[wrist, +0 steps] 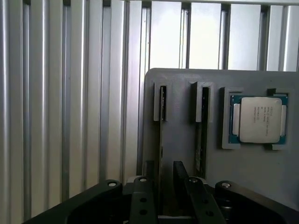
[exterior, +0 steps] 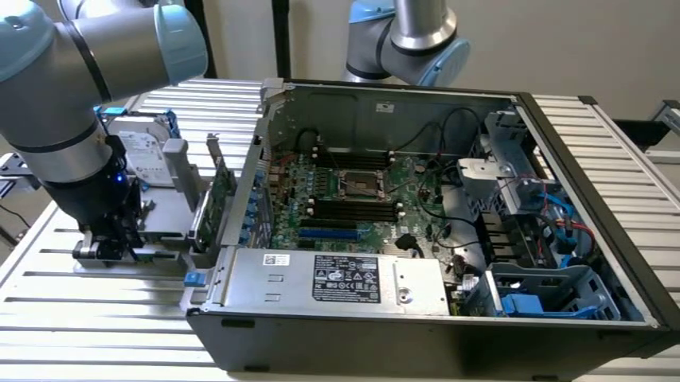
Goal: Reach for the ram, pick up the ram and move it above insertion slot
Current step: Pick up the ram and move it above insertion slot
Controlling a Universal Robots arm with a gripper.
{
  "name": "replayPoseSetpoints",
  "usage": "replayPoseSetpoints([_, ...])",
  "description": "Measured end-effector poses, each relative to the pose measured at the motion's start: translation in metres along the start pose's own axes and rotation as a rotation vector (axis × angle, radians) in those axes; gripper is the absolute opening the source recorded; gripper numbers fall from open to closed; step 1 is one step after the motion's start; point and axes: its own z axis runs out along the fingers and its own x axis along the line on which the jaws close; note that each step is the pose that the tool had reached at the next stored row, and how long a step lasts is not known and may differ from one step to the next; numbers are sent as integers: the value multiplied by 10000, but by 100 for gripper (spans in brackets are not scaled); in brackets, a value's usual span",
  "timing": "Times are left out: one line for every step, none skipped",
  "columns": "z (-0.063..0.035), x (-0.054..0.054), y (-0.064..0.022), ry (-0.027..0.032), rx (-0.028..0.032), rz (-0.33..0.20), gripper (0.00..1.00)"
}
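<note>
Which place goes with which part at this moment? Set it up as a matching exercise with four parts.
Parts:
1. ram
2. processor chip
3. power supply
4. green expansion card

Places:
A. inside the computer case, along the wall nearest the exterior camera
B. lying flat in the grey holder
C. upright outside the case, at the exterior view's left
D. on edge in the grey holder, straddled by the open gripper

Pairs: 1-D; 2-B; 3-A; 4-C
</note>
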Motion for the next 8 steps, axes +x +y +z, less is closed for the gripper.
replayPoseSetpoints([9,0,1,-4,0,0,31])
replayPoseSetpoints([16,1,2,-7,-1,-1,31])
replayPoseSetpoints([22,1,3,-10,-1,-2,31])
replayPoseSetpoints([28,1,4,-14,-1,-2,31])
replayPoseSetpoints([34,0,5,-18,0,-1,31])
replayPoseSetpoints([39,0,7,-22,1,-1,31])
replayPoseSetpoints([45,0,9,-26,2,-1,31])
replayPoseSetpoints([49,0,11,-28,1,-1,31])
